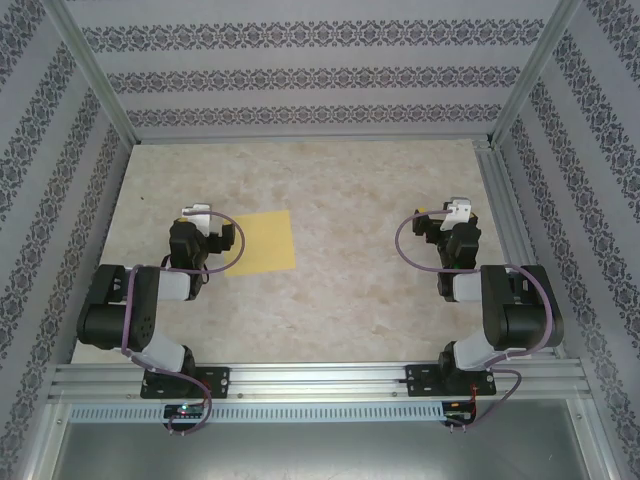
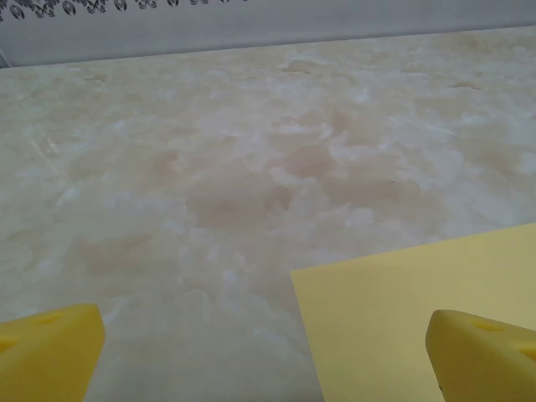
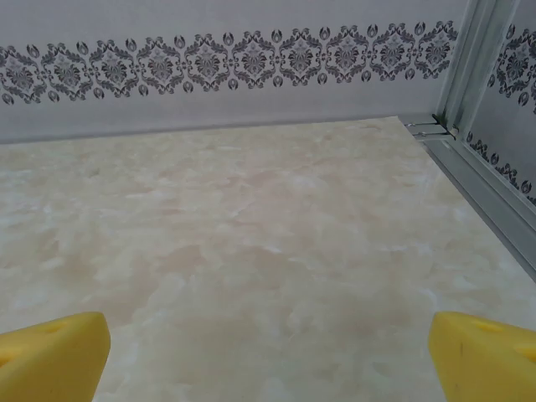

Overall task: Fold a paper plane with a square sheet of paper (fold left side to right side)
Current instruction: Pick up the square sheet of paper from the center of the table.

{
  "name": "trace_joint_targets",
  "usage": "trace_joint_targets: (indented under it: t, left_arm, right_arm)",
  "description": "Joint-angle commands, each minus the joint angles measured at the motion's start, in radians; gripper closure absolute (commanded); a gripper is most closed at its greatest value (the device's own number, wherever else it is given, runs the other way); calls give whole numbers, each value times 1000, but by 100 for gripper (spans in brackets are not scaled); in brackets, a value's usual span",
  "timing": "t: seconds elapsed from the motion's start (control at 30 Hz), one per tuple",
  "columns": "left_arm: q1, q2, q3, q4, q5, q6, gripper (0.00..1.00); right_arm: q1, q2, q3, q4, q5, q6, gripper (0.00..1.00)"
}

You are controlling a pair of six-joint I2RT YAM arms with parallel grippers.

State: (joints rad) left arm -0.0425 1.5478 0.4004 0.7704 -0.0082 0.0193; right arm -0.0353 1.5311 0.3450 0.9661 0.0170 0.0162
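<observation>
Sheet lies flat and unfolded on the table, left of centre. Left gripper sits over its left edge, jaws wide and empty. Right gripper, equally spread and empty, is well apart. Best catch that left edge cleanly, carry it low to the right edge, and match corners before creasing — thin paper skews easily.

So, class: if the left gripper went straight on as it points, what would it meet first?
Probably the bare table beside a corner of the square sheet of paper; one finger of the left gripper may touch the sheet. Depth is unclear.
</observation>
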Motion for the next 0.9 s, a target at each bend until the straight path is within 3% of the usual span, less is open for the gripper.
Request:
trace_joint_targets:
  t: [0.0, 0.87]
  left_arm:
    - [-12, 12, 21, 49, 1, 13, 0]
    - [-11, 10, 16, 54, 1, 13, 0]
  right_arm:
    - [-3, 9, 15, 36, 2, 6, 2]
    - [-20, 10, 9, 49, -29, 19, 2]
